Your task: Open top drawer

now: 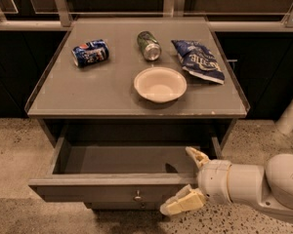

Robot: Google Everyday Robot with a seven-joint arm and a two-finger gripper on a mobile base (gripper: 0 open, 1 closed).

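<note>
A speckled floor and dark cabinets frame a grey tabletop [88,94] carrying a blue can [90,52], a green can [149,45], a chip bag [198,60] and a white bowl [160,84]. Beneath it the top drawer [102,191] stands pulled well out, showing its plain grey inside. At its right front corner the arm's [249,184] jaws are spread wide. One finger is inside the front panel and one outside, apparently lifting away from it. Whether they press on it I cannot tell.
</note>
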